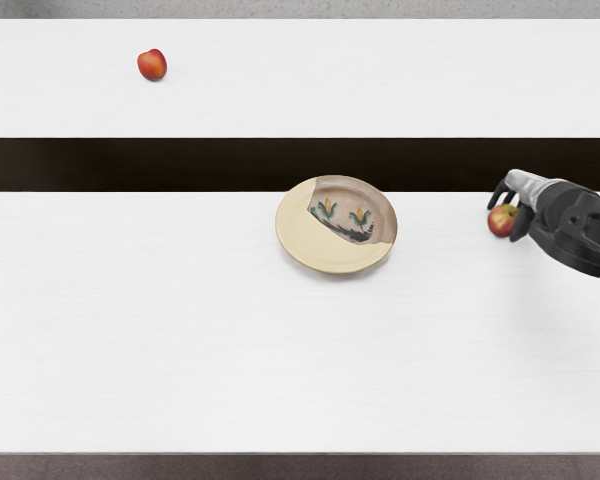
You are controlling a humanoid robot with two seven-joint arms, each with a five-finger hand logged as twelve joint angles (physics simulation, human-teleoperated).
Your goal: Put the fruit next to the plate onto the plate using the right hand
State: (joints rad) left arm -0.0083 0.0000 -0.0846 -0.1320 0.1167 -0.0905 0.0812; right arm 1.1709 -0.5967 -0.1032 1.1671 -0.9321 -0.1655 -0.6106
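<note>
Far back left there's a red fruit point(152, 65) sitting alone on the back tabletop point(380, 80) (peach or apple, can't tell). A dark gap point(130, 165) runs straight across between that and the front tabletop point(180, 350), both plain white. Thin grey strip point(300, 8) along the very top edge, brownish strip point(300, 468) along the bottom.

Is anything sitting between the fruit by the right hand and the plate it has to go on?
Nothing visible. Only bare table lies between the fruit, which the right hand curls around, and the plate. The other fruit sits far off at upper left, clear of that path.
</note>
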